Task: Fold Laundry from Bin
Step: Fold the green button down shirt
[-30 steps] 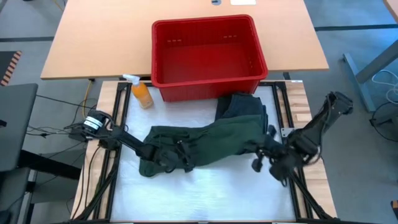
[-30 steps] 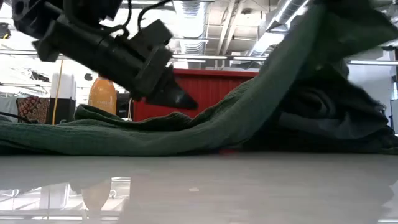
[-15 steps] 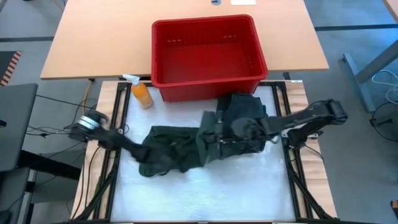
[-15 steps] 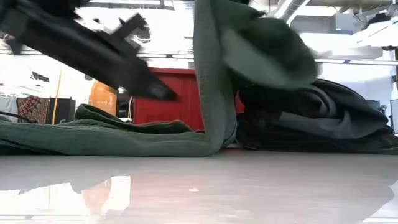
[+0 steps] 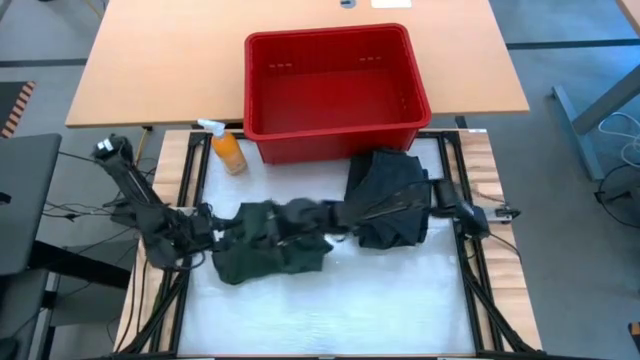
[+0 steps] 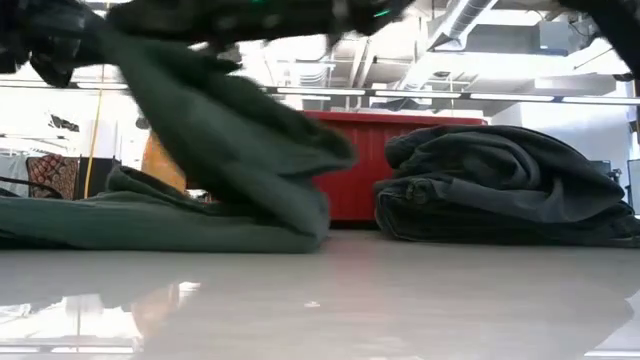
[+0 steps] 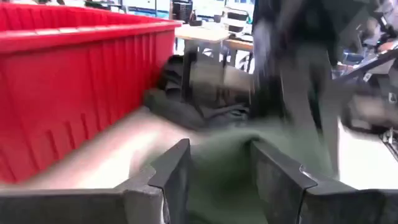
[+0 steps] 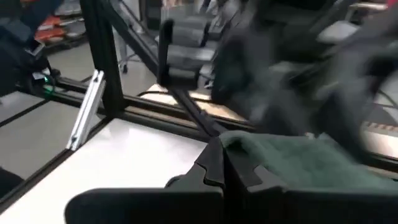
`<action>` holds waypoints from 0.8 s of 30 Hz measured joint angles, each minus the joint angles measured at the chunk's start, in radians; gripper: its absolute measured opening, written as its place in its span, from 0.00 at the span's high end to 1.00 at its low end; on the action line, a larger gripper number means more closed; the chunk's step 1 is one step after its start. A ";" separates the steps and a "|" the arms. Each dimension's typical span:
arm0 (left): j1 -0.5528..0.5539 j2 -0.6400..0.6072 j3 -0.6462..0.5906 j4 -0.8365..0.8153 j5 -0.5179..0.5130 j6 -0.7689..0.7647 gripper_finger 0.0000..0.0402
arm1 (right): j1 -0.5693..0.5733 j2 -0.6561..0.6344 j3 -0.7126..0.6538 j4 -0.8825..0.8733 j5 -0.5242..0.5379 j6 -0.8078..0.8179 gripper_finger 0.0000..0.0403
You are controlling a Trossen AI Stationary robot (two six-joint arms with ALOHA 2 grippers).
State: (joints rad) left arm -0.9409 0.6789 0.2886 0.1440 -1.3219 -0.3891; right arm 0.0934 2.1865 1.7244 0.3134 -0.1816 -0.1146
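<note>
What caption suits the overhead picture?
Two arms fold a dark green garment on the white table, beside a dark pile and red bin.

We see bare white table (image 5: 330,305) open across the near half, while the green garment (image 5: 270,250), the dark pile (image 5: 390,195), the red bin (image 5: 335,85) and the orange spray bottle (image 5: 228,150) crowd the far half.

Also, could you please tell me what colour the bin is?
The bin is red, clearest in the high view.
</note>
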 joint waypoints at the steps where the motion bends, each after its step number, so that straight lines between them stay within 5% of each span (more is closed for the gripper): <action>1: -0.008 -0.013 0.003 0.006 -0.014 0.030 0.62 | 0.000 0.061 0.076 -0.023 -0.008 -0.001 0.97; 9: -0.028 -0.047 0.005 0.004 -0.169 0.223 0.62 | -0.002 0.432 0.619 -0.342 -0.025 -0.076 0.95; 15: -0.028 -0.047 0.005 0.002 -0.228 0.276 0.62 | -0.005 0.451 0.565 -0.310 -0.007 -0.043 0.89; 24: -0.026 -0.047 0.005 -0.001 -0.237 0.276 0.62 | -0.001 0.285 0.620 -0.693 -0.004 -0.010 0.58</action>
State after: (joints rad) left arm -0.9669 0.6319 0.2939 0.1433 -1.5593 -0.1135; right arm 0.0928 2.4711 2.3447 -0.3793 -0.1860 -0.1248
